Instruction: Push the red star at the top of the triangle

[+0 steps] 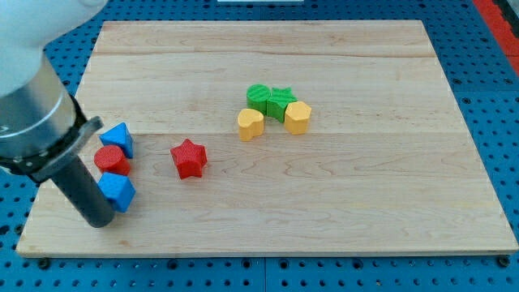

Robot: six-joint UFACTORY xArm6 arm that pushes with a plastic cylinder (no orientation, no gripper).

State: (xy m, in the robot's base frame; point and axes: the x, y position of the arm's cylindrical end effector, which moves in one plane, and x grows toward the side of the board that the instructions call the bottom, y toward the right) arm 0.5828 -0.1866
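My tip (99, 221) sits low near the counter's (340, 203) bottom-left corner, pressed right up beside the lower blue block (117, 192). There is no claw on this rod, so nothing is clenched or released; it only pushes. The red star (189, 157) lies to the view's right of my tip and a little toward the top edge, standing free, just off the left-hand cluster. That cluster stacks up the left side: the blue triangle (118, 139) uppermost, a red round block (111, 159) under it, then the lower blue block. To go above the triangle, the star must travel left and up, so I judge the tip needs to swing round to its right flank first. Mid-counter, a green round block (258, 96), green star (281, 100), yellow heart (250, 124) and yellow hexagon (298, 118) huddle well clear.
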